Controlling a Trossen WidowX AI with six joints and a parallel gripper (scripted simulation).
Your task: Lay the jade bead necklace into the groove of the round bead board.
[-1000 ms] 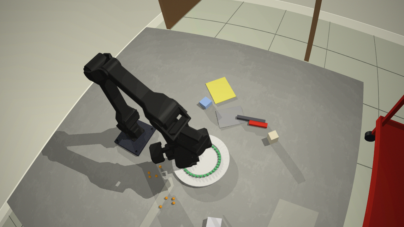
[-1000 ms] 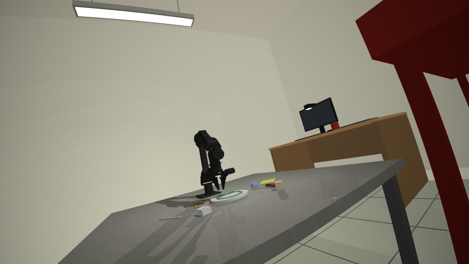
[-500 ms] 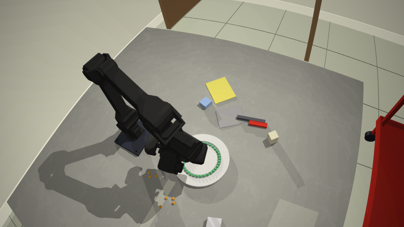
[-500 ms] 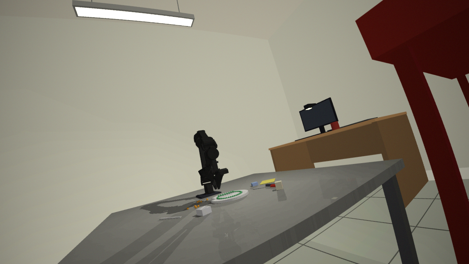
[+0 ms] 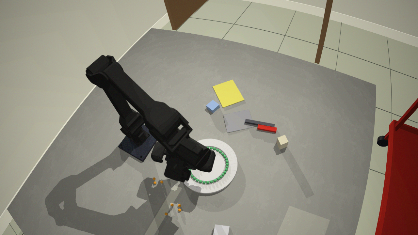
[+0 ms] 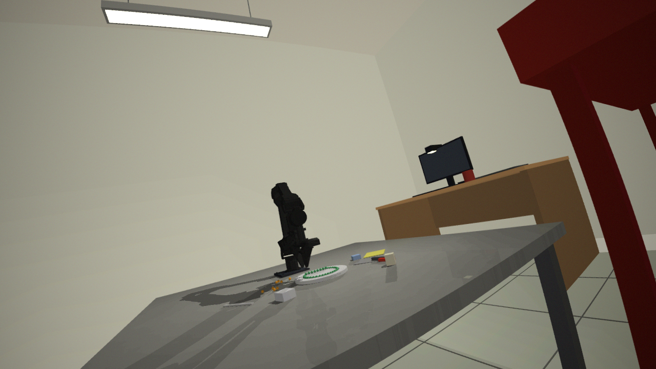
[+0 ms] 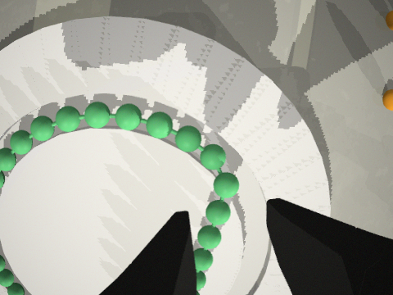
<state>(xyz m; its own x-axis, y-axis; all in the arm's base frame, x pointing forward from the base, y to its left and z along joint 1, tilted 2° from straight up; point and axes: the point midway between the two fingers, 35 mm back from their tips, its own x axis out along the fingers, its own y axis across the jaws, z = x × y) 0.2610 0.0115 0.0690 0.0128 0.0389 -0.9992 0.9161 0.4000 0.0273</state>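
Note:
The jade bead necklace point(image 5: 227, 163) point(image 6: 337, 270) point(image 7: 226, 185) lies on the round white bead board point(image 5: 233, 166) point(image 7: 304, 172). In the top view, its visible right and lower beads follow the groove; the arm hides the upper left part. In the wrist view, the upper arc runs along the groove, then bends sharply at the right and cuts inward over the inner disc. My gripper point(image 7: 228, 218) is open partway, its fingertips on either side of this inward stretch, the left one over the disc and the right one near the groove's outer edge. No bead looks pinched. The arm hides the fingertips in the top view.
Several orange beads point(image 5: 161, 181) point(image 7: 390, 100) lie left of the board. A white block point(image 5: 221, 229) point(image 6: 284, 294) is at the front. Behind are a blue block point(image 5: 212, 105), yellow sheet point(image 5: 228, 93), grey sheet point(image 5: 237, 121), dark bar point(image 5: 259, 122), red bar point(image 5: 266, 128) and cream block point(image 5: 282, 141).

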